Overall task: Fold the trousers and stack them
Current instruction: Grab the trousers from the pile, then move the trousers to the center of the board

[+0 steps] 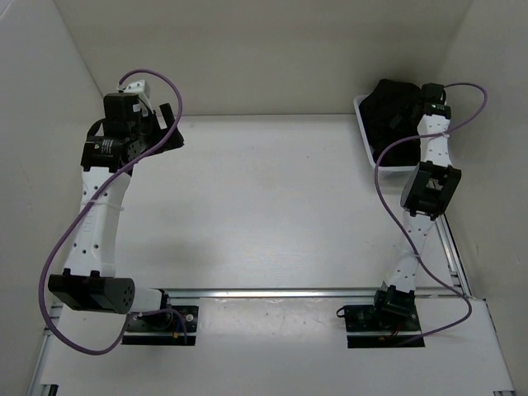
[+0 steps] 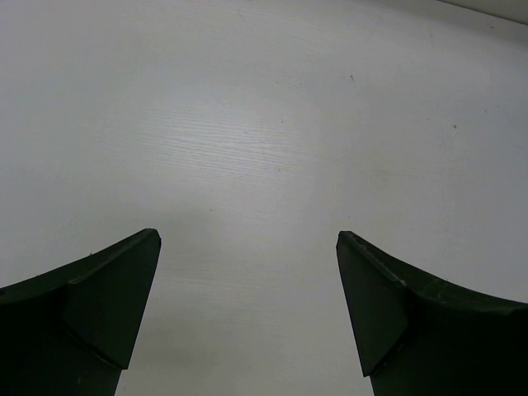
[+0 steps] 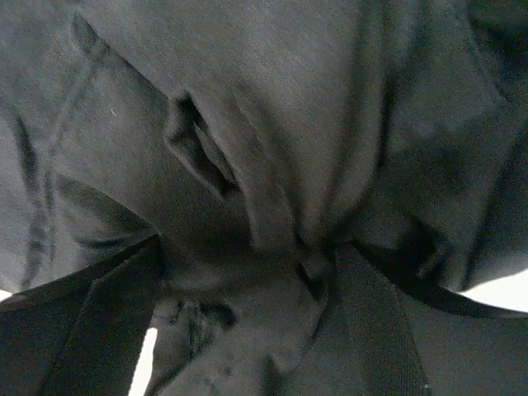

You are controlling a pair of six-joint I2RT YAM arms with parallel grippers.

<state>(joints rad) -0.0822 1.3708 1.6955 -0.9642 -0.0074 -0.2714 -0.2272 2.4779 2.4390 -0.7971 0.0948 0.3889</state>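
Note:
The black trousers (image 1: 386,111) lie bunched in a heap in a white bin (image 1: 364,134) at the table's far right corner. My right gripper (image 1: 410,115) is down in the heap. In the right wrist view crumpled black fabric (image 3: 272,124) fills the frame, and the right gripper (image 3: 247,247) has its jaws wide apart with a bunch of cloth between them. My left gripper (image 1: 172,125) hovers at the far left, open and empty. In the left wrist view the left gripper (image 2: 247,241) has only bare white table (image 2: 264,124) between its fingers.
White walls enclose the table (image 1: 264,206) at the back and both sides. Purple cables (image 1: 388,190) loop off both arms. An aluminium rail (image 1: 272,291) runs across the near edge by the arm bases.

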